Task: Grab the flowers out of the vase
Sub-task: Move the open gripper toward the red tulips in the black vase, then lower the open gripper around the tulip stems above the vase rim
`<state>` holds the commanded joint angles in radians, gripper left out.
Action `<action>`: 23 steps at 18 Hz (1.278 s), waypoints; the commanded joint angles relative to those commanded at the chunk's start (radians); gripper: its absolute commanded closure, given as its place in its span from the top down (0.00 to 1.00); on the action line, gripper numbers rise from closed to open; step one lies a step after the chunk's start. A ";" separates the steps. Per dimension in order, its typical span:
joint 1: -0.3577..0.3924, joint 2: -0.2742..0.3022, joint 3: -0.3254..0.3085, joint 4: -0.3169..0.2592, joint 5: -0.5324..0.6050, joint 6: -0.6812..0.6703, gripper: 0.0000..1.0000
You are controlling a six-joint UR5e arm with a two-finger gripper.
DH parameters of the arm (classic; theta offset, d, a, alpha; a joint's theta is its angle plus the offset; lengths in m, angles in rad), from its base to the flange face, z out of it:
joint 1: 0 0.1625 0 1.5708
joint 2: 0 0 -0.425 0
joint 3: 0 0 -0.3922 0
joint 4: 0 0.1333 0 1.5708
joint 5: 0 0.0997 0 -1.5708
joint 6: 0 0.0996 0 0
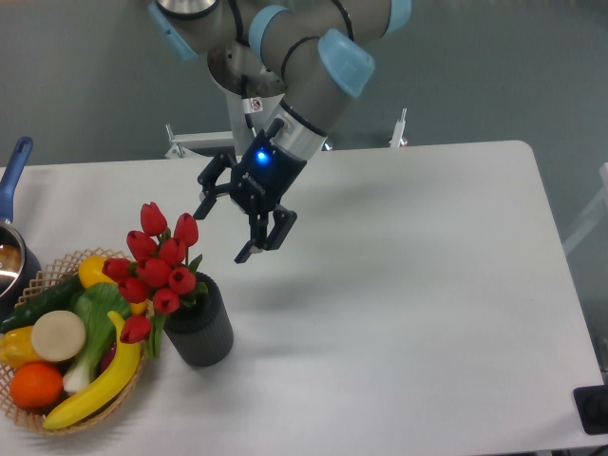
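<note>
The flowers (159, 262), a bunch of red tulip buds with green leaves, stand in the vase (200, 326), a dark ribbed cylinder near the table's front left. My gripper (221, 232) hangs open above the table, just right of and slightly above the topmost buds. Its fingers are spread and tilted down to the left, and nothing sits between them. It does not touch the flowers.
A wicker basket (59, 269) of toy fruit and vegetables sits against the vase's left side. A pot with a blue handle (11, 171) is at the left edge. A black object (593, 408) lies at the table's front right corner.
</note>
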<state>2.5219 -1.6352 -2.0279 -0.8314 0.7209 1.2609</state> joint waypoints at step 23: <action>-0.112 -0.140 0.098 0.094 -0.009 -0.117 1.00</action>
<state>2.4099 -1.7748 -1.9297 -0.7378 0.7118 1.1443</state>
